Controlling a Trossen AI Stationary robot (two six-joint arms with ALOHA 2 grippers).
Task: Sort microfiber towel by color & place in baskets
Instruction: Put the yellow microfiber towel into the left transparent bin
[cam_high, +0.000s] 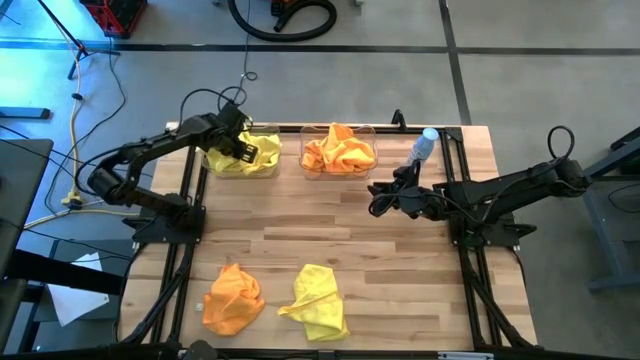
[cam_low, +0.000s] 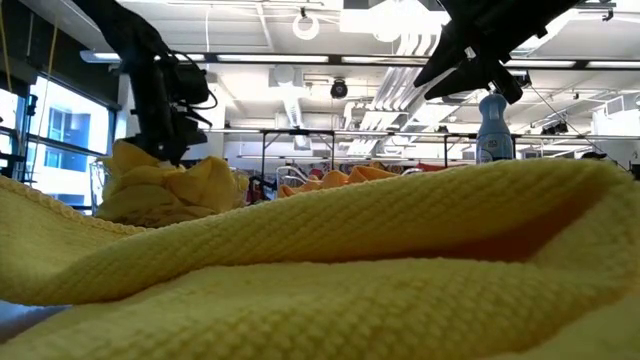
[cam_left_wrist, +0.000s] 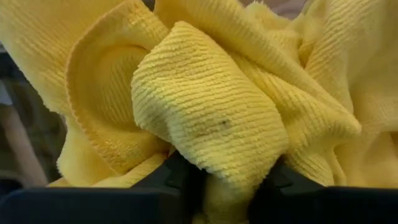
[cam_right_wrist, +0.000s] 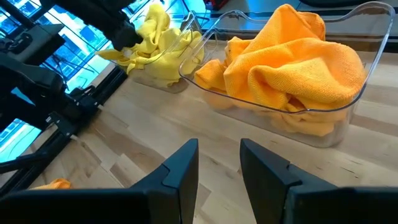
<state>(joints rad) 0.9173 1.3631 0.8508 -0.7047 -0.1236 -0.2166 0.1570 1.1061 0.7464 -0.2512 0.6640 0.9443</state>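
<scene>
The left gripper (cam_high: 243, 150) was found over the left-hand clear basket (cam_high: 270, 135) at the far edge of the table (cam_high: 400, 270), lowered into the heap of yellow towels (cam_high: 228, 160) lying in that basket. In the left wrist view its two dark fingers (cam_left_wrist: 180, 177) stood a little apart with a fold of yellow towel (cam_left_wrist: 211, 118) lying between and just ahead of them; the cloth touched both fingers, but whether it was pinched or merely resting there could not be told. Just to the right of that gripper, the second clear basket (cam_high: 372, 132) held a pile of orange towels (cam_high: 338, 150), which the right wrist view showed heaped above the rim (cam_right_wrist: 292, 62). The right gripper (cam_high: 378, 197) hung above the bare table just in front of the orange basket and to its right, its fingers (cam_right_wrist: 183, 165) partly spread and holding nothing. A small pale bottle with a blue top (cam_high: 424, 145) stood behind that gripper, near the far right corner of the table. Two towels lay loose at the near edge, well apart from both grippers: an orange one (cam_high: 233, 298) on the left and a yellow one (cam_high: 318, 300) just beside it on the right. The yellow one filled most of the low view (cam_low: 320, 260), with the yellow heap (cam_low: 165, 190) and the left arm above it visible beyond.
</scene>
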